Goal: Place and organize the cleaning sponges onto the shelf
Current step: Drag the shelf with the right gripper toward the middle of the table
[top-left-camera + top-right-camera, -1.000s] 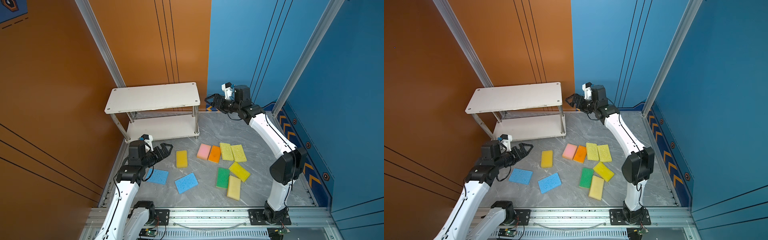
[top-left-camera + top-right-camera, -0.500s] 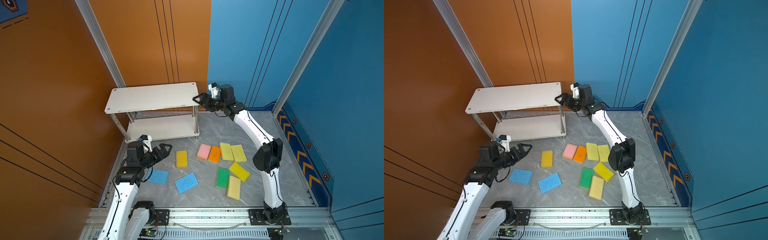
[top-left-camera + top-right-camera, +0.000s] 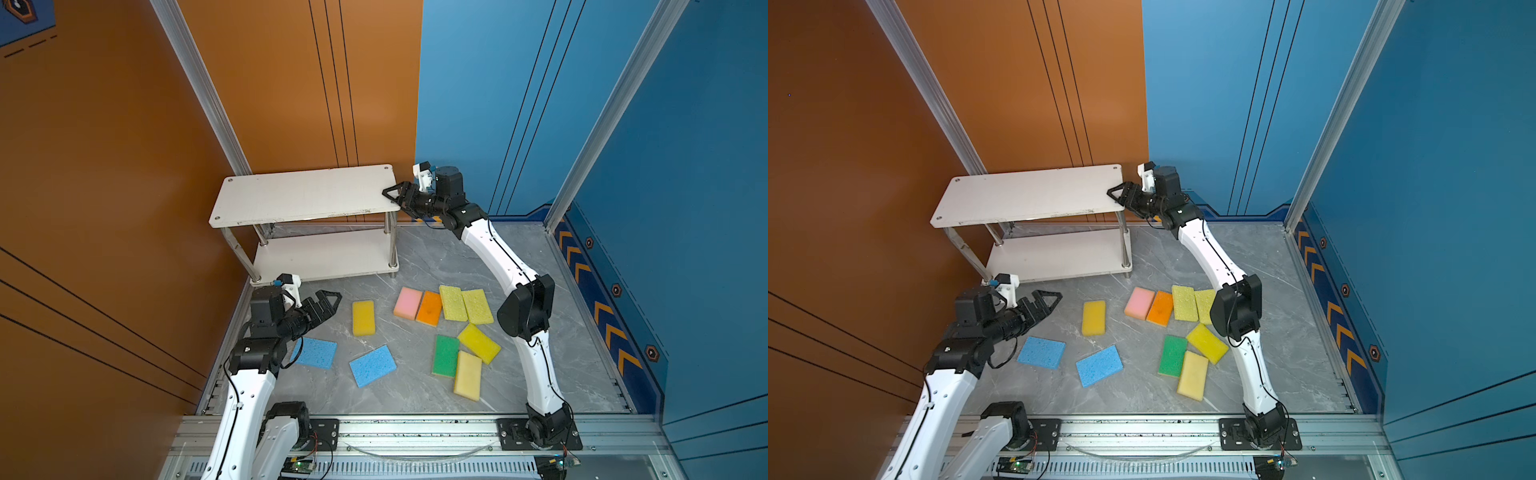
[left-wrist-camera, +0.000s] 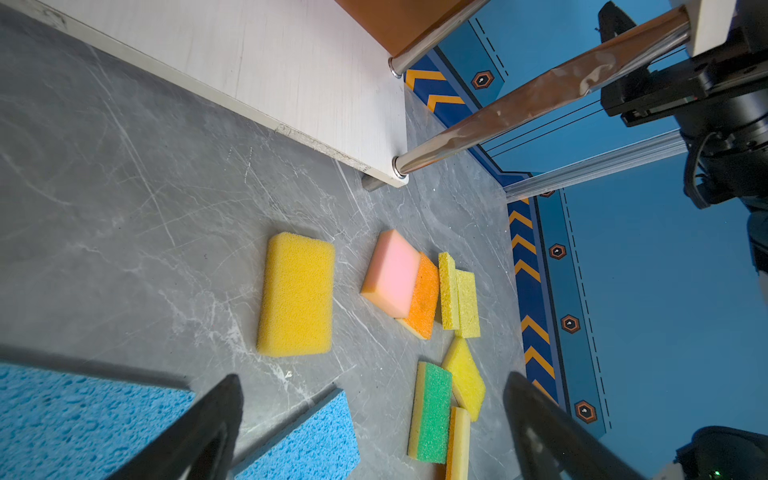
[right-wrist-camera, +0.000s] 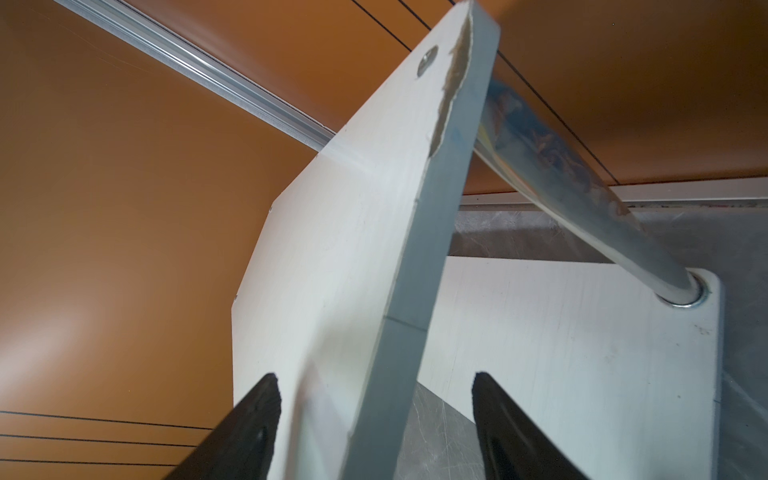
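The shelf (image 3: 303,195) stands at the back left, and both its white boards are bare. My right gripper (image 3: 392,195) is open at the top board's right end. In the right wrist view that gripper (image 5: 374,375) has the board's edge (image 5: 419,266) between its jaws, with a gap on each side. Several sponges lie on the grey floor: a yellow one (image 3: 363,317), pink (image 3: 408,303), orange (image 3: 429,308), green (image 3: 445,355) and two light blue (image 3: 314,352) (image 3: 372,365). My left gripper (image 3: 328,301) hovers open and empty, just left of the yellow sponge (image 4: 297,295).
Two coarse yellow sponges (image 3: 453,302) (image 3: 477,306) lie beside the orange one, and two more yellow ones (image 3: 478,343) (image 3: 468,375) beside the green. The right arm's elbow (image 3: 525,309) hangs over the floor's right side. Orange and blue walls close in the back and sides. A metal rail (image 3: 415,428) runs along the front.
The right arm has swung left from the back wall to the shelf's right end, and its jaws have narrowed around the top board's edge. The left arm has barely moved.
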You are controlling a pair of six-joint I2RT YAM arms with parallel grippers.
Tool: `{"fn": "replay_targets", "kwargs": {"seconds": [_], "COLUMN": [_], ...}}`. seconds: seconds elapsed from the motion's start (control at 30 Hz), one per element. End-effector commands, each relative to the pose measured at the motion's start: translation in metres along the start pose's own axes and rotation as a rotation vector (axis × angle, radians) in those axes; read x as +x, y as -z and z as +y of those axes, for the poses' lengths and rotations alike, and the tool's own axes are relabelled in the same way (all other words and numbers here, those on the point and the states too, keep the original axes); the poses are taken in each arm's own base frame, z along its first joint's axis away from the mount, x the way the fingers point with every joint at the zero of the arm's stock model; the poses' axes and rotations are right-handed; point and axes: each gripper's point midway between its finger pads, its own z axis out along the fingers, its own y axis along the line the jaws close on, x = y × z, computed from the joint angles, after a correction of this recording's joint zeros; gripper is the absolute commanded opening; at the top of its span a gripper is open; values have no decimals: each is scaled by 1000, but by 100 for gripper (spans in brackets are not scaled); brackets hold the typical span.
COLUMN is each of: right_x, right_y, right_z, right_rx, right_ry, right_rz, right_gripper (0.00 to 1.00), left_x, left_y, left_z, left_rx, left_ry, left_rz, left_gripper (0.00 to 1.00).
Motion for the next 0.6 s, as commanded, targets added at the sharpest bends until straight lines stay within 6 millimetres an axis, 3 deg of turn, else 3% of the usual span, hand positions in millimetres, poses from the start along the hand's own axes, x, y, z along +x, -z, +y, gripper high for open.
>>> {"fn": "replay_targets", "kwargs": {"seconds": [0.0,0.37,0.57], "right_x": [-11,-23,-27], "right_y": [-2,-2,3], "right_z": [18,27,33], "right_rx": [-67,-102,-108], "right_ry": [-1,-20,-25], "right_rz": [-35,-76,-87], "right_gripper": [73,55,44], "left_x": [-3,-5,-16], "left_y": [8,9,19], "left_z": [-2,2,-2], "left_rx": [-16,-40,-76], "left_ry": [-37,-59,-110], "left_rz": [-9,-12,-49], "left_gripper": [98,98,98]}}
